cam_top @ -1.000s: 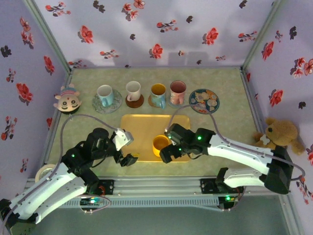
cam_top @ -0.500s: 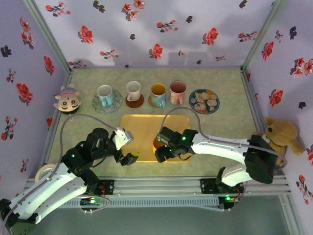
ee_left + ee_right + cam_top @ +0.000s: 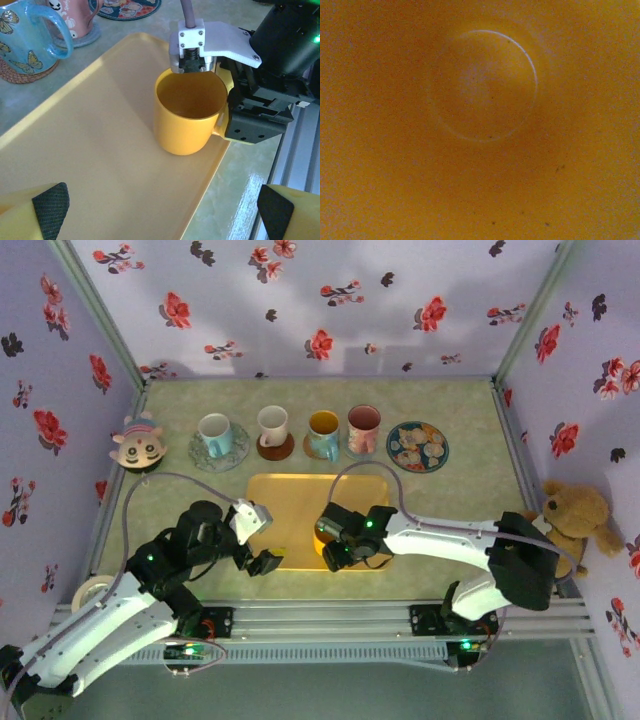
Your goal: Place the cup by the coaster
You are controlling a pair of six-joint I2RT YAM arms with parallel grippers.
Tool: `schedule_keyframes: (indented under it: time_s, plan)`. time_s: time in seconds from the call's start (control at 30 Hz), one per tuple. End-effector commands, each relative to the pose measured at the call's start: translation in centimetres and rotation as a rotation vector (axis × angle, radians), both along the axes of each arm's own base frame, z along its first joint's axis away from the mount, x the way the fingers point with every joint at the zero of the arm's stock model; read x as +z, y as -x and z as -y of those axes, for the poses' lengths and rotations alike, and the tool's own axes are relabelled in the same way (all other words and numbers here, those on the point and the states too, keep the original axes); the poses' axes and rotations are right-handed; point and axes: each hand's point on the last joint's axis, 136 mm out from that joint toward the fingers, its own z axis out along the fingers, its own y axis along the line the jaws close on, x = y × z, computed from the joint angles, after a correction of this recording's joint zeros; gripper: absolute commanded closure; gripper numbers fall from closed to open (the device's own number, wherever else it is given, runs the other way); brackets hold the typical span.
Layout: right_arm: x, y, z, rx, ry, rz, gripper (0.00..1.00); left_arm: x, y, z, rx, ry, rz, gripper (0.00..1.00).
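Looking on, I'd call the yellow cup [image 3: 186,120] stiff, light, slick, best pinched at its handle, where right fingers [image 3: 250,125] crowd, whether gripping I cannot tell; left fingers [image 3: 50,207] gape empty.

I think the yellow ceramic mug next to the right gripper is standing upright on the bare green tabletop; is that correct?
Not quite. The yellow ceramic mug next to the right gripper is standing upright, but on the flat yellow plastic tray, not on the bare green tabletop. The left wrist view shows this.
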Motion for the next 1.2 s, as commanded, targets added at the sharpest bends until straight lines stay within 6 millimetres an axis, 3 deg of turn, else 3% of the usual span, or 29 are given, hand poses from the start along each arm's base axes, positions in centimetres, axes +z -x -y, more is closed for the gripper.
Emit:
schedule_keyframes:
  time_s: [0.0,0.63,1.0,1.17]
  plan:
    - [-0.3,-0.4,1.2,-0.027,0.064,0.025,0.47,0.0,-0.3,0.1,0.02,0.004,-0.003,0.0]
    - [0.0,-0.9,1.4,-0.047,0.066,0.056,0.75,-0.3,-0.7,0.2,0.035,-0.013,-0.013,0.0]
    - [0.6,-1.3,1.2,-0.042,0.059,0.078,1.0,-0.5,-1.3,-0.1,0.071,-0.022,-0.011,0.0]
    - [1.5,-1.6,1.1,-0.043,0.041,0.106,1.0,-0.3,-1.4,-0.1,0.082,-0.019,-0.015,0.0]
